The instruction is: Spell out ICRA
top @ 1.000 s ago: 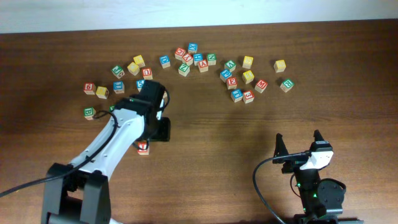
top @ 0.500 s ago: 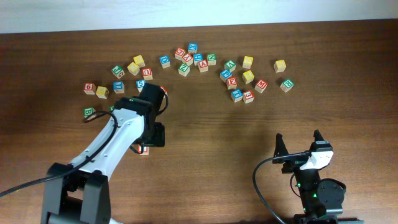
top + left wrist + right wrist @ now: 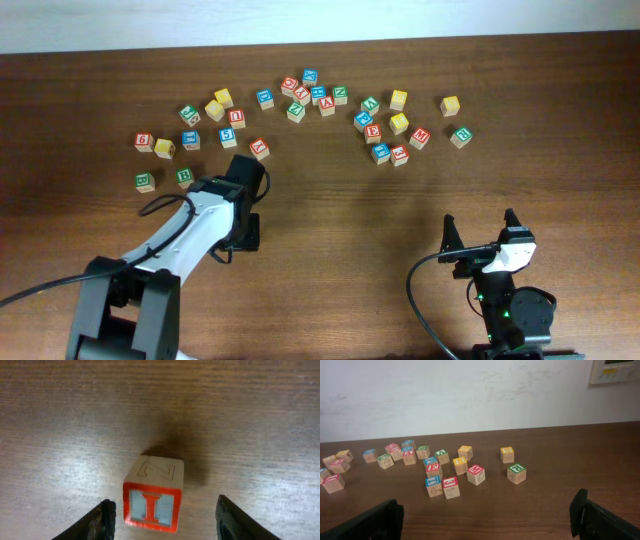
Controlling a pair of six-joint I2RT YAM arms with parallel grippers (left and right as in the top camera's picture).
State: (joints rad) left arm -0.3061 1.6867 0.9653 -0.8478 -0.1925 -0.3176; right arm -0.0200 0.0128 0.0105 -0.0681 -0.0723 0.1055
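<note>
The I cube (image 3: 153, 495), wood with a red letter on a red-framed face, rests on the table between the fingers of my left gripper (image 3: 164, 512), which is open around it without touching. From overhead my left gripper (image 3: 240, 232) hides this cube. A green R cube (image 3: 516, 473) stands at the right end of the scattered cubes and also shows in the overhead view (image 3: 461, 135). The yellow C and red A are too small to pick out. My right gripper (image 3: 487, 522) is open and empty at the near right (image 3: 483, 235).
Several letter cubes lie scattered along the far half of the table, in a left group (image 3: 190, 140), a middle group (image 3: 310, 95) and a right group (image 3: 390, 125). A red-lettered cube (image 3: 259, 148) sits just beyond my left arm.
My left gripper has moved toward the near edge and now sits over the I cube, which earlier showed beside it. The right arm has not moved.
</note>
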